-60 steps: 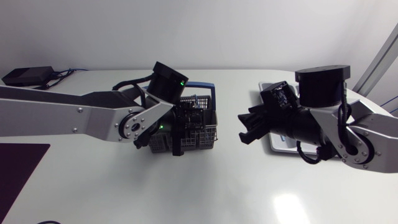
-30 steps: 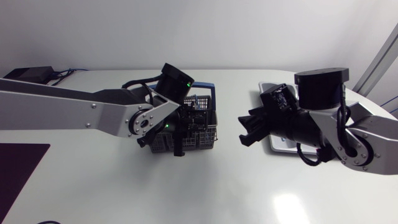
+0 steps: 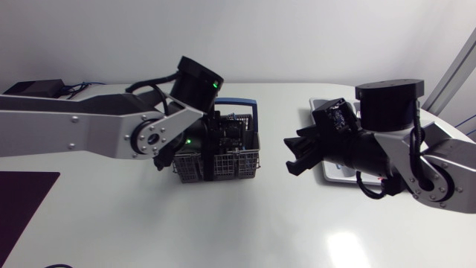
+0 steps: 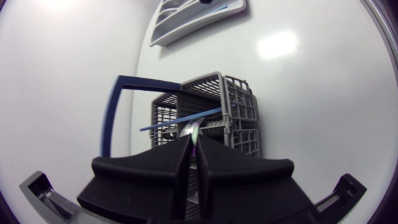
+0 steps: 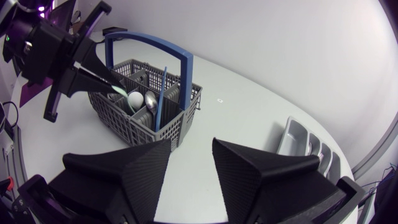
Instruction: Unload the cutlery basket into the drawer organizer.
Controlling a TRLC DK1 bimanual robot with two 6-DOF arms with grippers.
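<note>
Left claw [image 4: 193, 138] pinches a thin utensil [image 4: 194, 129] inside the basket [image 4: 239, 118] — spoons [image 5: 149, 99], 1 blue stick [image 4: 180, 120] there — right claw [image 5: 191, 147] spread.

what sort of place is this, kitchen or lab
Probably a robotics lab bench, not a kitchen: a plain white table, the left arm and right arm over it, a cutlery basket and drawer organizer.

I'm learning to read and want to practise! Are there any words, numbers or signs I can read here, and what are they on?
None: no word, number or sign can be read in these pictures.
The cutlery basket, the drawer organizer, the table, the right gripper and the left gripper, shut on a utensil, show no print.
The left arm carries a small green light, not a letter.
</note>
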